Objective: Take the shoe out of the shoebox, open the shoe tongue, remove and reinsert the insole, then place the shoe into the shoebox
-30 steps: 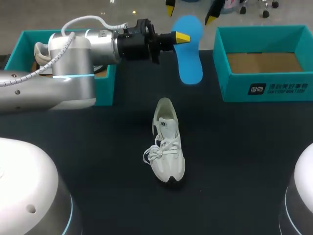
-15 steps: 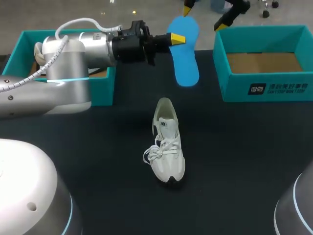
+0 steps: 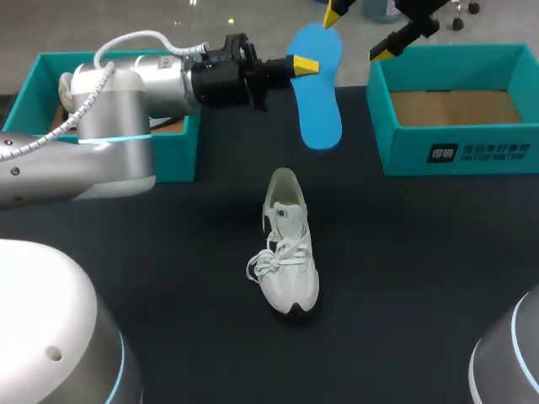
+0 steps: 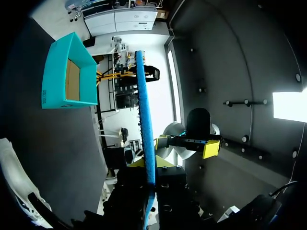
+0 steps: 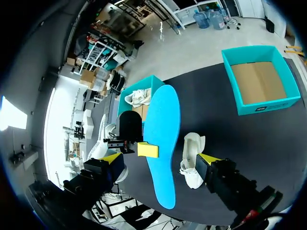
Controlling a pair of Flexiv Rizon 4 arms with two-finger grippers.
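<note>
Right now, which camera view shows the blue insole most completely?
The right wrist view: the insole turns nearly its whole flat face toward the camera, heel to toe. The head view also shows the face, but at a slant, with the left gripper over one edge. The left wrist view shows only the thin edge.

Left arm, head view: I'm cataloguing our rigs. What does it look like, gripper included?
The left arm has round silver-grey links, a glowing cyan ring at one joint, a white cable looping over it, a black wrist section and a gripper with yellow tips.
</note>
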